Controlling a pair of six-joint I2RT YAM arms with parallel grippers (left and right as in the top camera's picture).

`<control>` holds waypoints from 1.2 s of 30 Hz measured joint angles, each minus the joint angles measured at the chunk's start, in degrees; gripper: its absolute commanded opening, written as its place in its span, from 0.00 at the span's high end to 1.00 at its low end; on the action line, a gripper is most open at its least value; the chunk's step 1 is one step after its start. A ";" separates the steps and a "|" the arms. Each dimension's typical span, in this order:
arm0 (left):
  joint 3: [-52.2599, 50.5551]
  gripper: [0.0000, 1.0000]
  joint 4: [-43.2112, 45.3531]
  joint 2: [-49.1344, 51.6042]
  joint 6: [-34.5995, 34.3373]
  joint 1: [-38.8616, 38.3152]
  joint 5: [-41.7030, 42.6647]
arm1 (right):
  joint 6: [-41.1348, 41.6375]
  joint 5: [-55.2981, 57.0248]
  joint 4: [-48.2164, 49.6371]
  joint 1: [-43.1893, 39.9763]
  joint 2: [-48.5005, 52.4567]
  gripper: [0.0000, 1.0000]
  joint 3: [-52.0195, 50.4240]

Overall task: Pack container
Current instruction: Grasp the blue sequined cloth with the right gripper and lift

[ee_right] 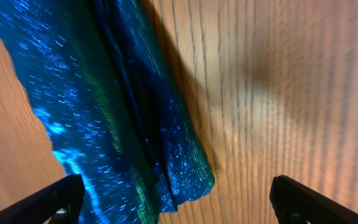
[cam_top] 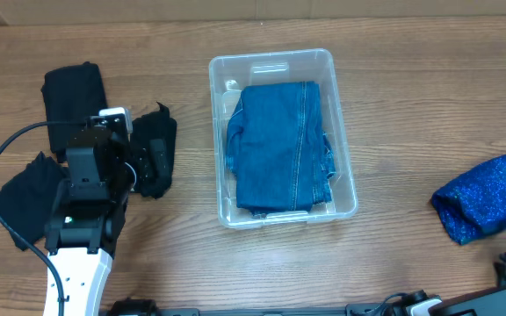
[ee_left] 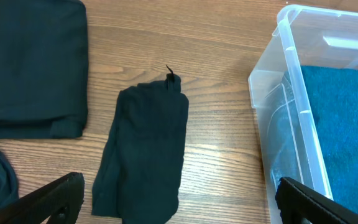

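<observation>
The clear plastic container (cam_top: 220, 105) stands mid-table with folded blue jeans (cam_top: 279, 145) inside; its corner also shows in the left wrist view (ee_left: 291, 93). My left gripper (ee_left: 179, 202) is open and empty, above a folded black cloth (ee_left: 145, 155) just left of the container. In the overhead view that cloth (cam_top: 158, 154) lies beside the left arm (cam_top: 90, 175). My right gripper (ee_right: 179, 199) is open and empty over the edge of a sparkly blue cloth (ee_right: 92, 112), which lies at the far right (cam_top: 486, 197).
A second folded black cloth (cam_top: 73, 92) lies at the back left, also in the left wrist view (ee_left: 33, 68). Another black cloth (cam_top: 25, 197) lies at the left edge under the arm's cable. The table is wood.
</observation>
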 measured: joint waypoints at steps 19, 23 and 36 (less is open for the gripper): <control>0.00 0.00 -0.02 0.00 0.00 0.00 0.00 | -1.03 -4.35 11.58 0.61 9.49 0.00 -5.95; 0.00 0.00 -0.09 0.00 0.00 0.00 0.00 | -1.01 -7.96 14.36 0.66 11.30 0.00 -5.73; 0.00 0.00 -0.04 0.00 0.00 0.00 0.00 | -1.16 -14.95 20.15 9.33 16.83 0.49 -5.20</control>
